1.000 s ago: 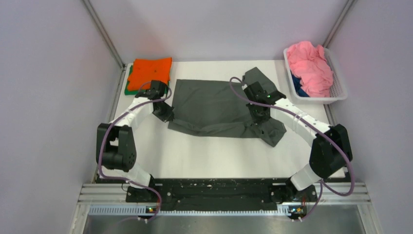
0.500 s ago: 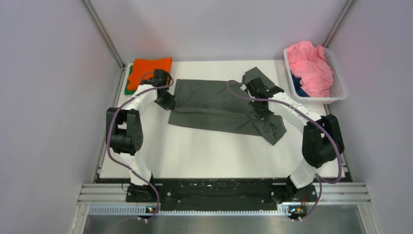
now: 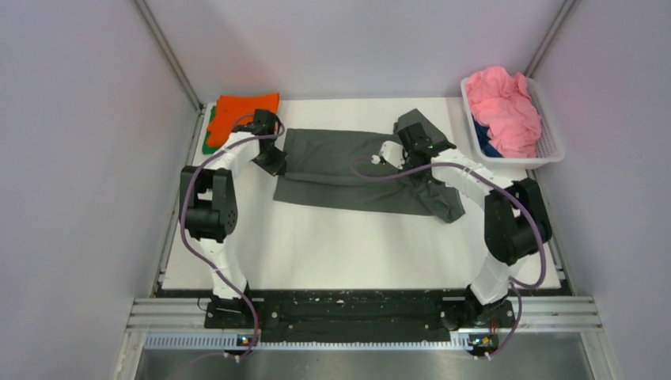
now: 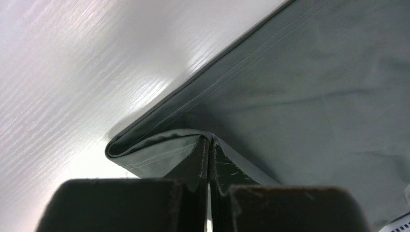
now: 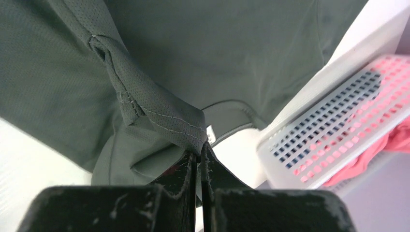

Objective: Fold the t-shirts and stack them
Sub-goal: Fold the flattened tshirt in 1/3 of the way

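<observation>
A dark grey t-shirt (image 3: 340, 170) lies across the middle of the table, doubled over along its length. My left gripper (image 3: 274, 164) is shut on its left end, and in the left wrist view the fingertips (image 4: 209, 140) pinch the rolled hem of the grey cloth (image 4: 309, 82). My right gripper (image 3: 410, 158) is shut on the right end, and in the right wrist view (image 5: 199, 154) it clamps a stitched seam of the shirt (image 5: 159, 116) near the collar and white label (image 5: 211, 134). An orange t-shirt (image 3: 245, 111) lies folded on a green one (image 3: 207, 146) at the far left.
A white plastic basket (image 3: 554, 154) stands at the far right, holding a crumpled pink t-shirt (image 3: 502, 107) over a blue one (image 3: 487, 146). In the right wrist view the basket (image 5: 333, 121) is close on the right. Grey walls and metal posts enclose the table.
Both grippers have moved toward the far side of the table with the shirt's near edge. The grey shirt is now narrower from front to back.
</observation>
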Controlling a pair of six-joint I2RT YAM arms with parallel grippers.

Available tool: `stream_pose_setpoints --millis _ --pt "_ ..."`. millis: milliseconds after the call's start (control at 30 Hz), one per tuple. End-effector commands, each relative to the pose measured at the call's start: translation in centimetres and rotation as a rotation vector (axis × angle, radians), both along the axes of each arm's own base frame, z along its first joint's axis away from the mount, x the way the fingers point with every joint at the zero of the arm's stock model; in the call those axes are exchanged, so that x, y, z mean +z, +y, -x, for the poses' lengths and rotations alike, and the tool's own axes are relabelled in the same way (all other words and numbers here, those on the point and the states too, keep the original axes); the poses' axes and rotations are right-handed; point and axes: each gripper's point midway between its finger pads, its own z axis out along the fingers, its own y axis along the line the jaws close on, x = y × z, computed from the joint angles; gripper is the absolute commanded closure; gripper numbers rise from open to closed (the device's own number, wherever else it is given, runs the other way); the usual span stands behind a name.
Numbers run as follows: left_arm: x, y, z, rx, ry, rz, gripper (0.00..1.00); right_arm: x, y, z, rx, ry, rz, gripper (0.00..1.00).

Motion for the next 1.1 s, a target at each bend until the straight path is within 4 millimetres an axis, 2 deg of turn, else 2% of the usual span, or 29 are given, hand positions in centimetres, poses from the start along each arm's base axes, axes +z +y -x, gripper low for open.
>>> stream_pose_setpoints --millis 0,33,100,133,167,200,233,267,300,333,400,500,567,667,800,933,1067 --pt "0.8 0.7 -1.8 0.011 -0.034 -0.031 1.0 0.2 0.0 -4.2 0.09 -0.032 0.041 1.0" --pt "0.8 0.7 -2.1 0.011 -0.039 -0.034 0.98 0.0 -0.2 -5.3 0.076 -0.057 0.045 0.99" --pt "1.2 0.8 -2.4 0.009 -0.042 -0.041 0.85 0.2 -0.9 -7.3 0.032 -0.123 0.063 0.81" --pt "1.4 0.9 -2.5 0.009 -0.046 -0.046 0.75 0.7 -1.1 -8.5 0.006 -0.177 0.069 0.71" --pt "1.8 0.9 -2.7 0.008 -0.056 -0.052 0.64 1.3 -1.3 -9.4 -0.019 -0.233 0.067 0.43" --pt "2.3 1.0 -2.8 0.006 -0.067 -0.057 0.48 2.1 -1.2 -9.9 -0.033 -0.275 0.055 0.09" --pt "2.8 1.1 -2.8 0.003 -0.078 -0.062 0.38 2.9 -1.2 -10.2 -0.056 -0.312 0.037 0.02" --pt "3.4 1.1 -2.8 -0.001 -0.09 -0.065 0.26 3.9 -1.1 -10.3 -0.087 -0.354 0.003 0.01" --pt "3.9 1.2 -2.7 -0.006 -0.101 -0.071 0.06 4.8 -1.1 -10.0 -0.111 -0.379 -0.032 0.01" --pt "4.4 1.3 -2.6 -0.009 -0.109 -0.074 0.02 5.5 -1.1 -9.6 -0.135 -0.405 -0.073 0.01" --pt "5.0 1.1 -2.2 -0.025 -0.119 -0.069 0.01 7.3 -0.8 -8.7 -0.219 -0.482 -0.205 0.01" --pt "5.6 -0.4 -1.9 -0.086 -0.139 -0.031 0.01 8.8 -1.0 -6.9 -0.481 -0.592 -0.488 0.01" --pt "5.7 -2.0 -1.7 -0.142 -0.15 -0.007 0.01 7.6 -1.2 -5.0 -0.661 -0.577 -0.672 0.01" --pt "5.1 -4.3 -1.4 -0.241 -0.157 0.015 0.01 4.9 1.3 -2.2 -0.785 -0.364 -0.901 0.01" --pt "3.0 -7.0 -0.6 -0.367 -0.138 0.111 0.01 1.6 3.7 1.0 -0.884 -0.11 -1.018 0.01" --pt "0.6 -6.2 0.3 -0.381 -0.079 0.074 0.01 -1.1 3.5 2.1 -0.978 -0.034 -1.019 0.01" --pt "-0.6 -5.0 0.1 -0.382 -0.061 0.015 0.01 -3.1 2.1 0.9 -1.053 -0.03 -1.016 0.02"
